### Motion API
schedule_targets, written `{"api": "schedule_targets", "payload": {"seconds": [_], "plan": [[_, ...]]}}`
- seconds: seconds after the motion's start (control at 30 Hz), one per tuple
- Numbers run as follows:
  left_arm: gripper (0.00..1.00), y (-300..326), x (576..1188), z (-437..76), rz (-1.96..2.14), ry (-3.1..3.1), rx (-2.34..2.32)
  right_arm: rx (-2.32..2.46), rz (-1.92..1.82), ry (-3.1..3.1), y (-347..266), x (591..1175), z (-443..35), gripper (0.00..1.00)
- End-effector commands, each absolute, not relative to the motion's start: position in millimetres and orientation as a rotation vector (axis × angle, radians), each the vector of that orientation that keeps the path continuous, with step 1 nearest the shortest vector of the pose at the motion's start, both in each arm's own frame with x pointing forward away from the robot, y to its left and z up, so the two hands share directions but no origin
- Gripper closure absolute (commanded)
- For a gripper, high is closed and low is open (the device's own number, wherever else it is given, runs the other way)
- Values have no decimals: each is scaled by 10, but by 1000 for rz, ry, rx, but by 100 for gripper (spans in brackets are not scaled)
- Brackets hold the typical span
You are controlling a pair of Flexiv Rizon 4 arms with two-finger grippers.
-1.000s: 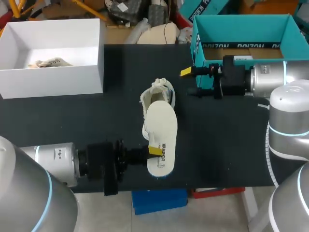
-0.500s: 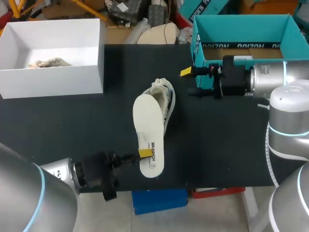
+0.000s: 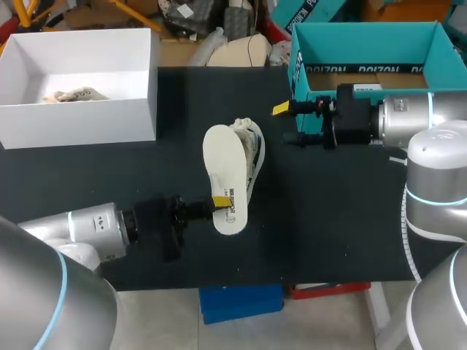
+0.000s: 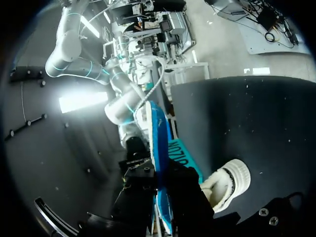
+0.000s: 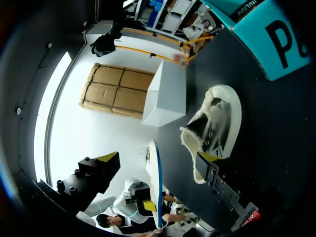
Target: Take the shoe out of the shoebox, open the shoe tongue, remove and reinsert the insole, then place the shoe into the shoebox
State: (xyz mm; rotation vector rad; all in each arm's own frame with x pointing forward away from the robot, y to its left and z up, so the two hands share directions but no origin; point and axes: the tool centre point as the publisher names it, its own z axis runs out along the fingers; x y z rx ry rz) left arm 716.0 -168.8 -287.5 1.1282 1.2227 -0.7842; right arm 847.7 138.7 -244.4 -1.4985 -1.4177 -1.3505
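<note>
Left claw clamps the flat cream insole's heel, 7 o'clock of the shoe; only your wrist views show its blue underside. Right claw gapes.

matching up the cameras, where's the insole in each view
head view: insole in the middle, overlapping the shoe, heel end in the left gripper.
left wrist view: edge-on in its own gripper, shoe beside it.
right wrist view: edge-on, past the shoe.
shared landmark: the shoe.

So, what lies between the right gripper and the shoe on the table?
Nothing. In the head view, only bare black table separates the open right gripper from the shoe.
</note>
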Motion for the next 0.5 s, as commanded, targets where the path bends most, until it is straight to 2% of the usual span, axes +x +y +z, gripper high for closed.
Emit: {"api": "schedule_targets", "payload": {"seconds": [0.03,0.5], "plan": [[100,-1904,7500,-2826,-788,1209,1156,-1502,-1354,-1416,1403,8473,-2452,0],[100,-2014,7732,-2763,-816,1178,1175,-1502,-1354,-1416,1403,8473,-2452,0]]}}
